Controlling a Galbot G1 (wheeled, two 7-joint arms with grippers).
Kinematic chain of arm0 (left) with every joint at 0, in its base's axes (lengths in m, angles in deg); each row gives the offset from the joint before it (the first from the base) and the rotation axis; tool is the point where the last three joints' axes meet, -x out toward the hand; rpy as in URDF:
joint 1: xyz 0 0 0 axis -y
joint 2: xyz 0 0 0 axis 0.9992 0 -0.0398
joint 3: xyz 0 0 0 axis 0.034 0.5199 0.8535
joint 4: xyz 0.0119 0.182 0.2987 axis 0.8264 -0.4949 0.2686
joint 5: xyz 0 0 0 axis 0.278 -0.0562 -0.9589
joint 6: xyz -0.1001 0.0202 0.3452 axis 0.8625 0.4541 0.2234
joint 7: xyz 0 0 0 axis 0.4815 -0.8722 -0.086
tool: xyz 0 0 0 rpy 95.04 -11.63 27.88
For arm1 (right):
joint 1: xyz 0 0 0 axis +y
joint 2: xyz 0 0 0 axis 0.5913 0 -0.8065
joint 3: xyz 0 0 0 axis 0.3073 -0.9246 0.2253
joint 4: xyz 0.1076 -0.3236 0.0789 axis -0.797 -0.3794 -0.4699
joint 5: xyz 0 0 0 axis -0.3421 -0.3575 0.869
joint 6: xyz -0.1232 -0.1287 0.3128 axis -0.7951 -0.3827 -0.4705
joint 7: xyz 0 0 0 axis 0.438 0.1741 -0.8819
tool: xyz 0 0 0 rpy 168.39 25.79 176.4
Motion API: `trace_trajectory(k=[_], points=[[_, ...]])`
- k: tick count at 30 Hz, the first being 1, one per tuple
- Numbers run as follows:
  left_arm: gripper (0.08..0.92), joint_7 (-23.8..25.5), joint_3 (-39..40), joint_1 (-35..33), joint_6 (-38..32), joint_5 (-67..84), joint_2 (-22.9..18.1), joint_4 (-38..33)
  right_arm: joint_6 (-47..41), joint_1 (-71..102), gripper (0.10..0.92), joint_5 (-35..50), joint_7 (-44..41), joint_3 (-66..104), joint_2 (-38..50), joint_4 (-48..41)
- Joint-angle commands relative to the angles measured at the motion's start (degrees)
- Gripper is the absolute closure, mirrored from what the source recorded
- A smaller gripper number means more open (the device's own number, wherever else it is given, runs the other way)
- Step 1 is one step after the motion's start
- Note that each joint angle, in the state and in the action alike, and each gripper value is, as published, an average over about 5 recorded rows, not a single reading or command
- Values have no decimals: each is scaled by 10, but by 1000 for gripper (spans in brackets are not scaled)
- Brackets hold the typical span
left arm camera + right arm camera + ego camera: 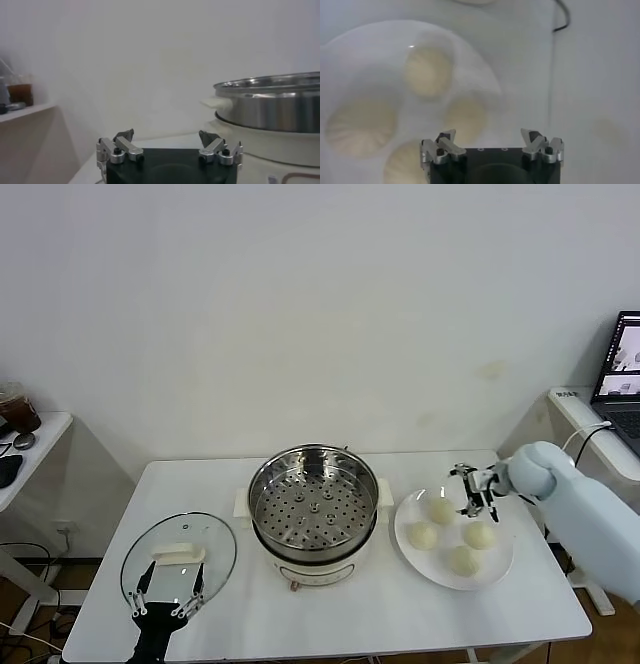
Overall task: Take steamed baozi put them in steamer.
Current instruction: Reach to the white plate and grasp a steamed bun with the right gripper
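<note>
Nothing moved yet: all four buns (441, 510) on the plate (503, 569), steamer (313, 496) empty on the surface. Right gripper (473, 490) just above the buns, fingers released, grasping nothing. Left gripper (166, 606) parked over the lid (215, 534), fingers spread too.

The right arm (590, 519), at the right of the head view, is a smooth pale blue-white shell with a rounded joint. Its right gripper (472, 490) is black with silver metal fingers (442, 147). At lower left, the left gripper (165, 604) shows a black body, silver linkages with dark screws, and dark fingertips (125, 135).
</note>
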Motion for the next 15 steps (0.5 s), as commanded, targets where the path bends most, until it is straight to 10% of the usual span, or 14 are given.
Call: trace_trajectory(k=[1,15], points=[[177,0,-6,1,-3,-2,0,1,-6,-94,203,8,-53,-124,-43,-107],[177,2,-12,0,-9,-4,-1,6,-14,-79,203,-8,-30,-92,-105,-174]])
